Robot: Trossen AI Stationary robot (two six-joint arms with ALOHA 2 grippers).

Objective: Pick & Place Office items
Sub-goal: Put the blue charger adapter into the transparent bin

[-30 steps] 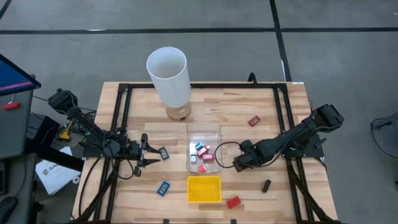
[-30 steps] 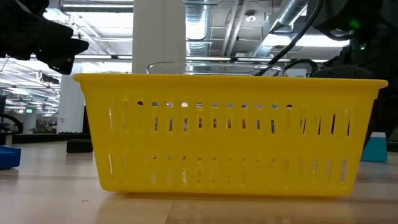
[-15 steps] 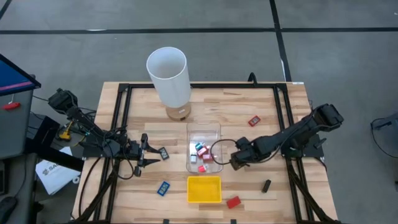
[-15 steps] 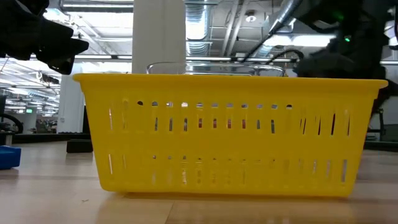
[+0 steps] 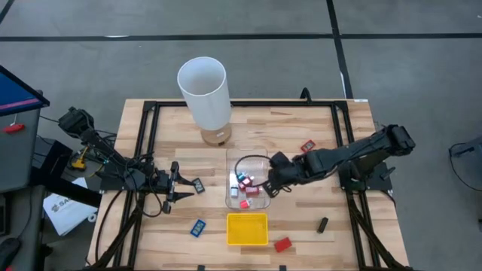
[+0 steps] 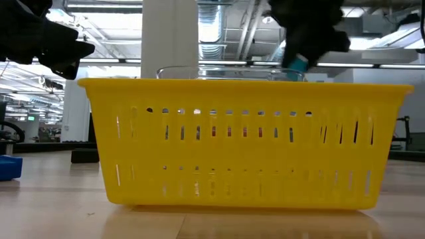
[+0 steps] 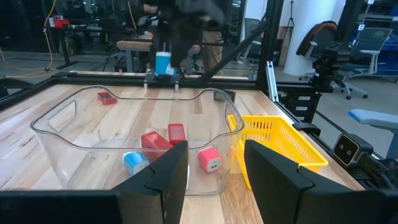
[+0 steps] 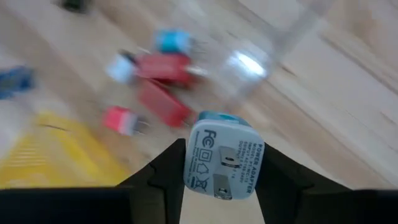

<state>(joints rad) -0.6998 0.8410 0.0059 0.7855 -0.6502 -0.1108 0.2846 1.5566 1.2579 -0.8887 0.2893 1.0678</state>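
Adapter carried in over the bin

Your right pincer [image 5: 265, 186] has swung in from the desk's [image 5: 331, 203] right side to the clear bin's [image 5: 247, 155] right wall, clamped on a white-and-blue adapter [image 8: 222, 160], so a drop looks close. The adapter's printed face points at the wrist camera, long axis along the fingers. Your left pincer [image 5: 190, 186] waits left of the bin, fingers apart and empty.
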